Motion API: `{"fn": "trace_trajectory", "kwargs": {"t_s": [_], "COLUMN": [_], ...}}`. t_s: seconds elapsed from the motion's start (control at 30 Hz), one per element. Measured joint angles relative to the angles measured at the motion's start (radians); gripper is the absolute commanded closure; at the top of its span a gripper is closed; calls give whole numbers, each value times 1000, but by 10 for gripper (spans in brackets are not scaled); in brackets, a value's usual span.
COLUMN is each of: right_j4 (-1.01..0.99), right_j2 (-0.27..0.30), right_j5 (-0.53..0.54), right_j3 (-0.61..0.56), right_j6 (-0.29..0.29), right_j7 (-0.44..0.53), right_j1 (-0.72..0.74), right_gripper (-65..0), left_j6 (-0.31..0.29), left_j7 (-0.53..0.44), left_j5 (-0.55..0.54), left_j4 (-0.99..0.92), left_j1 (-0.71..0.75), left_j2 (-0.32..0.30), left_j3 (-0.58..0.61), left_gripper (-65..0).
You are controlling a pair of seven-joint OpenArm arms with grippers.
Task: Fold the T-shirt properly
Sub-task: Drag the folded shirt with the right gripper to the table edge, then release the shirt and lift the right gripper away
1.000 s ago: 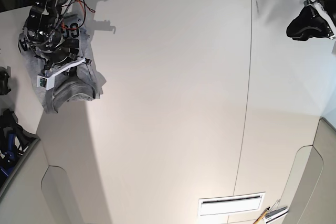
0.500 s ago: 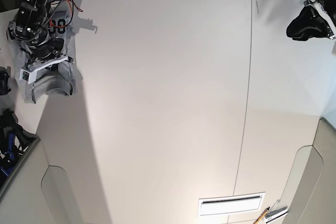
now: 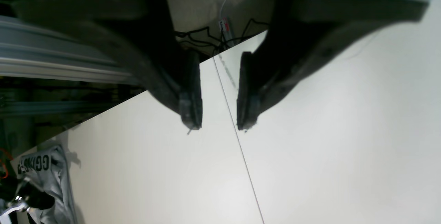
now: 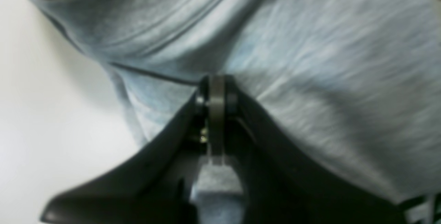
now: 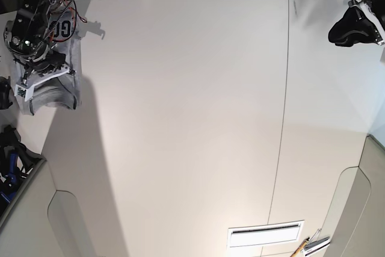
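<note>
The heather-grey T-shirt [image 5: 54, 95] is folded up at the table's far left corner, its dark lettering [image 5: 61, 28] showing beside the arm. My right gripper [image 5: 41, 82] is shut on a fold of it. In the right wrist view the closed fingertips [image 4: 216, 89] pinch the grey fabric [image 4: 310, 62], which fills most of the view. My left gripper [image 5: 354, 28] hangs far away at the table's far right. Its fingers [image 3: 191, 113] stand apart with nothing between them, so the left gripper [image 3: 217, 125] is open. The left wrist view also catches the T-shirt [image 3: 55, 182] in the distance.
The white table [image 5: 192, 118] has a thin seam [image 5: 283, 118] running front to back. A white slotted panel [image 5: 264, 233] sits at the front right. Dark gear [image 5: 12, 154] lies off the left edge. Cables [image 3: 220, 34] hang behind the far edge.
My right arm has carried the T-shirt left and toward the far corner of the table. The left arm has stayed still.
</note>
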Motion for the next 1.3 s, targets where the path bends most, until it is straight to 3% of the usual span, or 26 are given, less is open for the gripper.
{"fn": "trace_trajectory", "kwargs": {"t_s": [0.37, 0.57, 0.83, 1.03, 1.3], "right_j4": [201, 385, 590, 598, 599], "right_j2": [0, 0, 6, 59, 147], "right_j5": [88, 221, 365, 504, 682], "right_j3": [-1, -5, -12, -12, -13], "right_j6": [57, 165, 255, 328, 435], "right_j7": [-31, -50, -126, -248, -320], "right_j1": [-10, -178, -486, -663, -862], "right_gripper": [0, 0, 0, 0, 0], "left_j6": [0, 0, 0, 0, 0], "left_j7": [0, 0, 43, 44, 35], "left_j5": [0, 0, 0, 0, -4], "left_j4": [0, 0, 0, 0, -2], "left_j1": [0, 0, 7, 157, 393], "left_j2": [1, 6, 5, 14, 22], "left_j3": [0, 0, 0, 0, 0], "left_gripper": [-211, -211, -211, -211, -211]}}
